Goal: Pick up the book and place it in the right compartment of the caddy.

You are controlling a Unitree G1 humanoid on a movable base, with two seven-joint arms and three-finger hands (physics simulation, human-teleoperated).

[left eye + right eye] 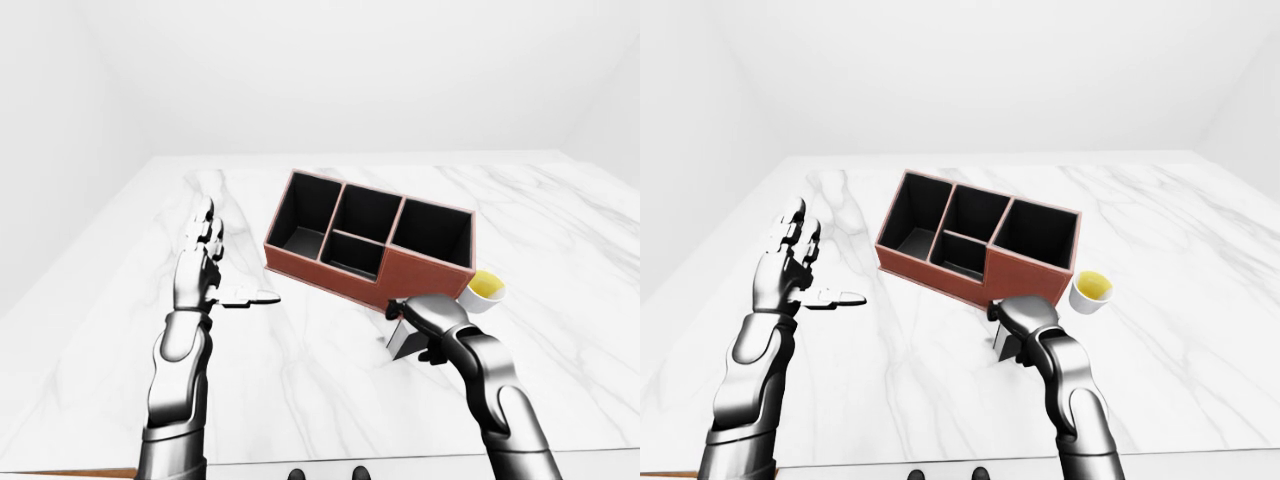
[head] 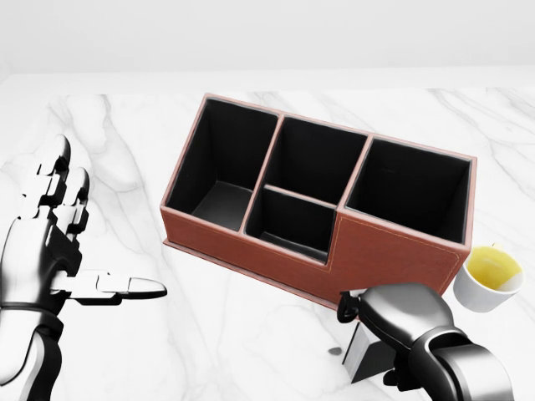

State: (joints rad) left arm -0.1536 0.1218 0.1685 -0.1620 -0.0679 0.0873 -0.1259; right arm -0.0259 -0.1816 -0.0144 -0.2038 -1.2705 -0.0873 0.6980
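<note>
The brown caddy with black compartments sits mid-table in the head view; its right compartment holds nothing. The book, a small grey block, stands upright just below the caddy's right end. My right hand is curled over its top, fingers open around it and hiding most of it. Whether the book's lower edge touches the table I cannot tell. My left hand hovers at the left of the caddy, fingers spread and thumb pointing right, holding nothing.
A white cup of yellow liquid stands against the caddy's lower right corner, close to my right hand. The white marble table stretches well beyond the caddy on all sides; its near edge shows at the bottom of the left-eye view.
</note>
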